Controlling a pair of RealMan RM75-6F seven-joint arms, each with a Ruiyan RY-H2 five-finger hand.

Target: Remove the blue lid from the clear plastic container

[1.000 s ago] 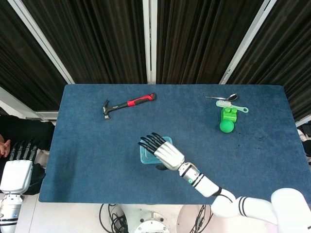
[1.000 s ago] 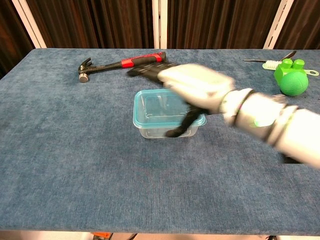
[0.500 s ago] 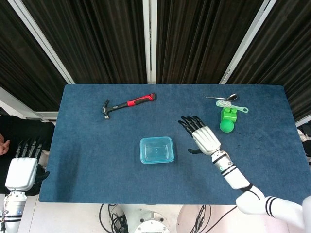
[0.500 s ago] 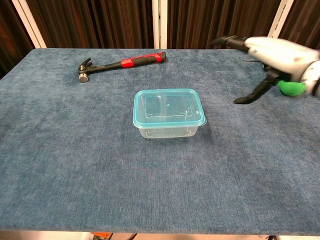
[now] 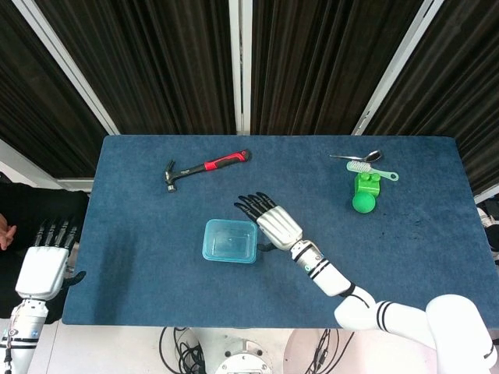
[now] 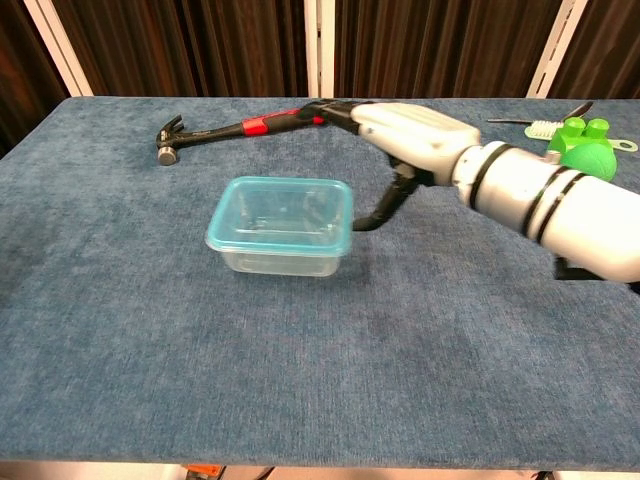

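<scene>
Blue cloth covers the table, where my right hand, open and empty, sits beside the light, probably slippery container, its blue lid best gripped at a corner.

A clear plastic container sits upright on the blue counter, just short of its middle towards 7 o'clock, its translucent blue lid still seated flat across the rim, slightly askew to the counter's edges.
</scene>
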